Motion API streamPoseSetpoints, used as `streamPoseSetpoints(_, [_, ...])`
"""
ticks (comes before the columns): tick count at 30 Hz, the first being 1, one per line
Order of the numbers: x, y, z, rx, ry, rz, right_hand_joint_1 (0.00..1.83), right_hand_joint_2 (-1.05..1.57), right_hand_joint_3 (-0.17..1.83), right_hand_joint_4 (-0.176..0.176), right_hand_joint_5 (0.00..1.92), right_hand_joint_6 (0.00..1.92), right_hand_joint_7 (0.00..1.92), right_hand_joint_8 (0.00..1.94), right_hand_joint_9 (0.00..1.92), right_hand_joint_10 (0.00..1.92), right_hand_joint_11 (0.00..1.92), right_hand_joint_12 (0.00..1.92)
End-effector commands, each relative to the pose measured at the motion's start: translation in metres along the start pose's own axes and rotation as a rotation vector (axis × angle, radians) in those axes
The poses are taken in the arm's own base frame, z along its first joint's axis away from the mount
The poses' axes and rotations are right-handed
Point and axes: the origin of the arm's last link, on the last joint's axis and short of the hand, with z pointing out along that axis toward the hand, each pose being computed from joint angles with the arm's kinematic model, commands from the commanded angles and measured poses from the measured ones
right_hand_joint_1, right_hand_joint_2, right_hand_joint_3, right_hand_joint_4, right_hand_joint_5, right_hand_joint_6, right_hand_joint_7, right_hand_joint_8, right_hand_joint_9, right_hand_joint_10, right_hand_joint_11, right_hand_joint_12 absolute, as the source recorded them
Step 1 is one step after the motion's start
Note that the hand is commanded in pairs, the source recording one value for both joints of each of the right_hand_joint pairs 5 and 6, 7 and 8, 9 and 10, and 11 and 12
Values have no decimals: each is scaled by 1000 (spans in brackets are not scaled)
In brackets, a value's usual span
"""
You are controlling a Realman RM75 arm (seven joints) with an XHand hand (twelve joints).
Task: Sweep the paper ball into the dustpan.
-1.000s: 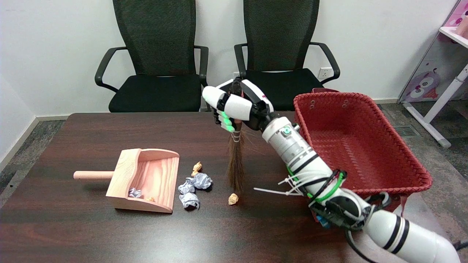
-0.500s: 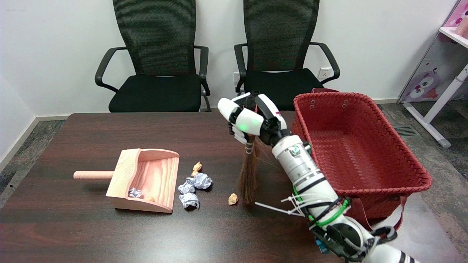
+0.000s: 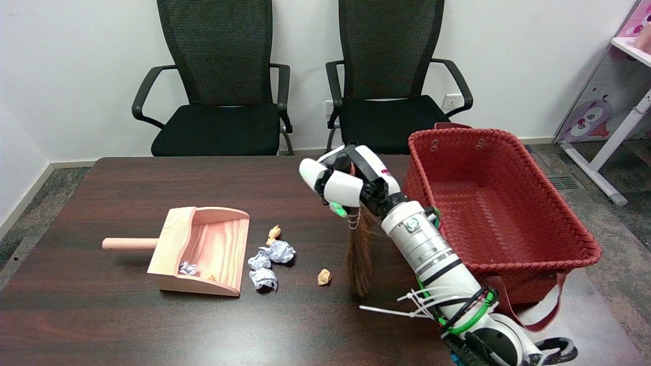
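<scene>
My right hand (image 3: 348, 178) grips the top of a small brown broom (image 3: 359, 256) that hangs bristles-down, its tip at the table right of a tan paper ball (image 3: 324, 276). Three white crumpled paper balls (image 3: 269, 262) and another tan scrap (image 3: 274, 233) lie between that ball and the wooden dustpan (image 3: 203, 251). The dustpan sits at the left with its mouth facing right and its handle (image 3: 129, 244) pointing left. A small white ball (image 3: 187, 268) and a tan bit lie inside it.
A large red woven basket (image 3: 554, 213) stands on the right of the dark table (image 3: 101, 315), close behind my forearm. Two black office chairs (image 3: 218, 76) stand beyond the far edge.
My hand and the broom have moved right and toward the near side; the bristle tip has passed from just behind the tan ball to its right. The paper balls have not moved.
</scene>
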Motion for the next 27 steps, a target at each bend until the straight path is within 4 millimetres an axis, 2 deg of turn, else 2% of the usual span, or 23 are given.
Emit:
streamPoseSetpoints(1, [-15,-12,-7,-28,-94,-353,989,1571,1833,112,1920,1920,1920,1920,1920,1920,1920,1920])
streamPoseSetpoints(2, [-15,-13,-7,-25,-94,-359,972,1571,1833,145,1920,1920,1920,1920,1920,1920,1920,1920])
streamPoseSetpoints(3, [-15,-14,-7,-20,-94,-365,973,1571,1833,140,1920,1920,1920,1920,1920,1920,1920,1920])
streamPoseSetpoints(4, [-15,-16,-6,-16,-98,-378,989,1571,1833,105,1920,1920,1920,1920,1920,1920,1920,1920])
streamPoseSetpoints(5, [-14,-17,-6,-15,-101,-385,989,1571,1833,105,1920,1920,1920,1920,1920,1920,1920,1920])
streamPoseSetpoints(6, [-14,-18,-5,-16,-107,-404,977,1571,1833,133,1920,1920,1920,1920,1920,1920,1920,1920])
streamPoseSetpoints(7, [-13,-18,-4,-18,-112,-415,958,1571,1833,176,1920,1920,1920,1920,1920,1920,1920,1920])
streamPoseSetpoints(9, [-12,-20,-3,-21,-121,-429,959,1571,1833,175,1920,1920,1920,1920,1920,1920,1920,1920])
streamPoseSetpoints(10, [-12,-20,-2,-23,-121,-430,988,1571,1833,102,1920,1920,1920,1920,1920,1920,1920,1920])
streamPoseSetpoints(11, [-12,-20,-2,-23,-122,-431,991,1571,1833,95,1920,1920,1920,1920,1920,1920,1920,1920])
streamPoseSetpoints(12, [-12,-20,-1,-23,-122,-431,964,1571,1833,163,1920,1920,1920,1920,1920,1920,1920,1920])
streamPoseSetpoints(13, [-12,-19,-1,-24,-123,-430,962,1571,1833,168,1920,1920,1920,1920,1920,1920,1920,1920])
streamPoseSetpoints(14, [-13,-19,0,-25,-126,-431,986,1571,1833,100,1920,1920,1920,1920,1920,1920,1920,1920])
streamPoseSetpoints(15, [-14,-17,0,-26,-129,-424,990,1571,1833,90,1920,1920,1920,1920,1920,1920,1920,1920])
streamPoseSetpoints(22, [-21,-11,9,-27,-136,-368,978,1571,1833,101,1920,1920,1920,1920,1920,1920,1920,1920])
streamPoseSetpoints(27, [-27,1,18,-43,-142,-297,969,1571,1833,108,1920,1920,1920,1920,1920,1920,1920,1920])
